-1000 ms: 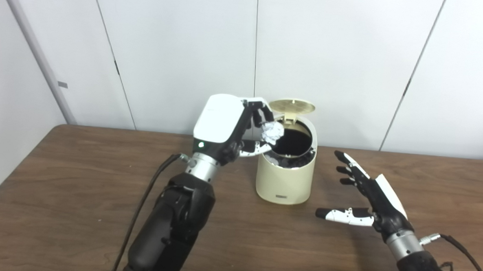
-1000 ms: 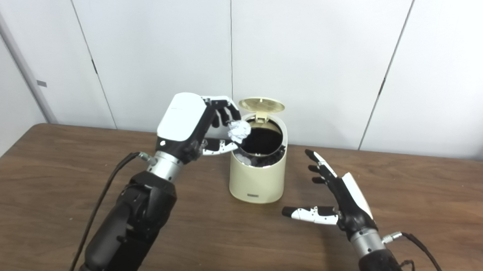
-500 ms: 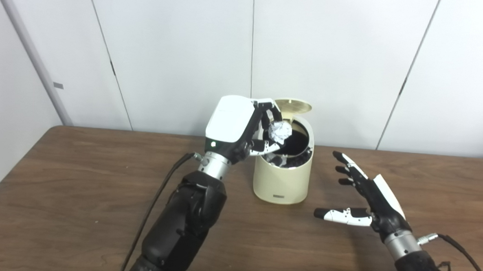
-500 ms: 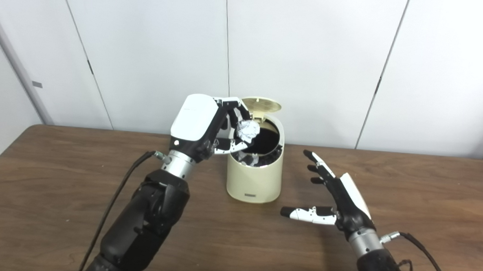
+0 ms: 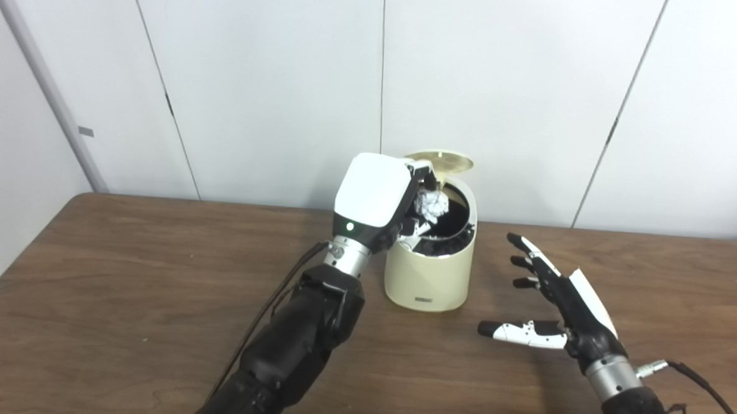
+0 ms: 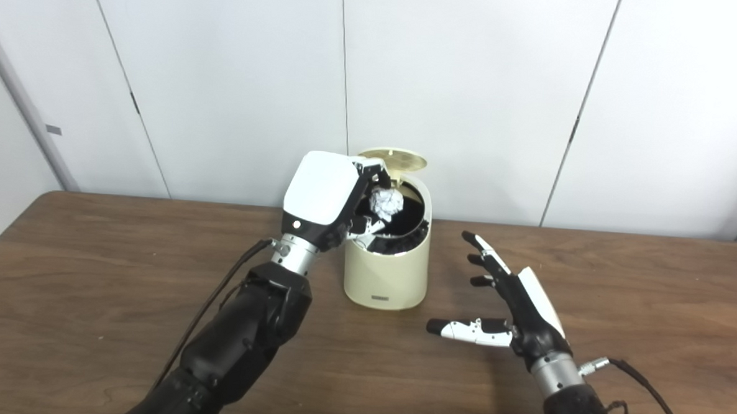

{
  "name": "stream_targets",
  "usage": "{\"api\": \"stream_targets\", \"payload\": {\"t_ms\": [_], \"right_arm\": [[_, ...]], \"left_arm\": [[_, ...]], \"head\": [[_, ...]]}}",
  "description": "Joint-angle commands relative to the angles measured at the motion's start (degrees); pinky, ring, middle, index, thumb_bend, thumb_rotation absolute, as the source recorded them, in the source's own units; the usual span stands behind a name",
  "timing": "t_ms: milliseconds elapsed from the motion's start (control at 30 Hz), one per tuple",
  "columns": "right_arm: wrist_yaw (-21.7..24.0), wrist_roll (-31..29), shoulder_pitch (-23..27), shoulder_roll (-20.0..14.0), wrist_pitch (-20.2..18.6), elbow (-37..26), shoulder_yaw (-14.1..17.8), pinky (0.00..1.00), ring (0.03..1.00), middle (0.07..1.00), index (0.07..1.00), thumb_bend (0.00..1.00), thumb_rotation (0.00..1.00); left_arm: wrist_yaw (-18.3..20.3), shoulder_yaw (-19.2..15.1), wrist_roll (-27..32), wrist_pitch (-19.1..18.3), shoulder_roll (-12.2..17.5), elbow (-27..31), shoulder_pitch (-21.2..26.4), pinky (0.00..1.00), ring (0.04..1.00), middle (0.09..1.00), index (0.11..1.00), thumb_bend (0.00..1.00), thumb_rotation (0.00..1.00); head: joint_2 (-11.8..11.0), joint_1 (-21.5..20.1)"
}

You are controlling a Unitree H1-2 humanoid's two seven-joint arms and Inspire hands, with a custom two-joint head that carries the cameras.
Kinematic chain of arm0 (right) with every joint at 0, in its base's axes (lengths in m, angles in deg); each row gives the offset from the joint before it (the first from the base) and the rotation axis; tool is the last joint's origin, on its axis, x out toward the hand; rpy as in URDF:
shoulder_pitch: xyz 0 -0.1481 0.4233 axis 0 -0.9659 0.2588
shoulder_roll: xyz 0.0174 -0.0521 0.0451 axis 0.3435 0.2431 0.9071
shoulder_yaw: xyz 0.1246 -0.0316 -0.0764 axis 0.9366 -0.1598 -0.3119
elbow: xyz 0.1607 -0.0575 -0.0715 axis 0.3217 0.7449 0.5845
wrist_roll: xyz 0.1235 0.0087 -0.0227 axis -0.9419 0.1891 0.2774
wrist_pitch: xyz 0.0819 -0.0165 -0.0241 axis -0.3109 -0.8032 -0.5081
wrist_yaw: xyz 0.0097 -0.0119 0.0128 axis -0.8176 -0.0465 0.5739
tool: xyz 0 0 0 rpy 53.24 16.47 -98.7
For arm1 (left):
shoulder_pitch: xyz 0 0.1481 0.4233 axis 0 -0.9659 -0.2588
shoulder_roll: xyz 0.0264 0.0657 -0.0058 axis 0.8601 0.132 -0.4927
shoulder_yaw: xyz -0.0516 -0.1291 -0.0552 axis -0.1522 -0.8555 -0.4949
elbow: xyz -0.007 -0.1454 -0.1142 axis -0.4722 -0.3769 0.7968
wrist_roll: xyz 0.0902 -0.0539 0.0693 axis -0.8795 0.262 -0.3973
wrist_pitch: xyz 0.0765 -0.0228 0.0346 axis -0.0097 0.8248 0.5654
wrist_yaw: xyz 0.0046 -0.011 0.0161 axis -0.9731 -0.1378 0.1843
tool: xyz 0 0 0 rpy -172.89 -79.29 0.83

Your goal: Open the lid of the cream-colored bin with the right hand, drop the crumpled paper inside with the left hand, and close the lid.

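The lid (image 5: 440,162) stands open, and the left hand (image 5: 378,201) holds its fingers clamped on the crumpled paper (image 5: 431,205) over the bin (image 5: 427,278); the right hand (image 5: 557,299) waits, fingers apart.

2 head cameras sit side by side, looking forward and down across a brown wooden table (image 5: 121,320) toward a white panelled wall (image 5: 275,72). Both arms enter from the bottom edge. The views overlap almost entirely; the cream bin (image 5: 427,278) appears further left in the right eye view.
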Motion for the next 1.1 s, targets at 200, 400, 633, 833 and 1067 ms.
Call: {"api": "stream_targets", "payload": {"t_ms": [200,400,633,833,1067], "right_arm": [[-0.8,-0.65,0.74,0.13,0.97,-2.96,0.65,0.76,0.895,0.961,0.927,0.83,0.31],[-0.74,-0.61,0.57,-0.03,1.17,-2.98,0.62,0.77,0.896,0.96,0.925,0.83,0.31],[-0.88,-0.36,0.53,0.17,0.69,-3.03,0.62,0.76,0.892,0.959,0.931,0.84,0.34],[-0.82,-0.33,0.82,0.19,0.43,-3.35,0.56,0.73,0.887,0.958,0.929,0.83,0.31],[-0.71,-0.15,0.96,0.14,-0.3,-3.61,0.6,0.76,0.891,0.96,0.926,0.83,0.31]], "left_arm": [[-7.96,2.48,-2.11,-1.69,0.88,-4.13,3.88,0.23,0.336,0.432,0.513,0.52,0.0],[-4.43,3.69,-2.31,-4.22,1.38,-2.65,3.5,0.25,0.368,0.454,0.513,0.52,0.0],[-1.83,4.76,-1.86,-4.9,2.62,-0.16,2.88,0.3,0.453,0.527,0.51,0.52,0.04],[-0.51,4.78,-1.43,-5.09,2.98,1.05,2.68,0.32,0.469,0.566,0.598,0.83,0.16],[0.44,4.65,-0.88,-4.67,3.12,1.63,2.52,0.32,0.468,0.572,0.636,0.92,0.17]], "head": [[0.48,0.0],[0.71,0.09],[0.84,0.12],[1.07,0.18],[1.14,0.27]]}}
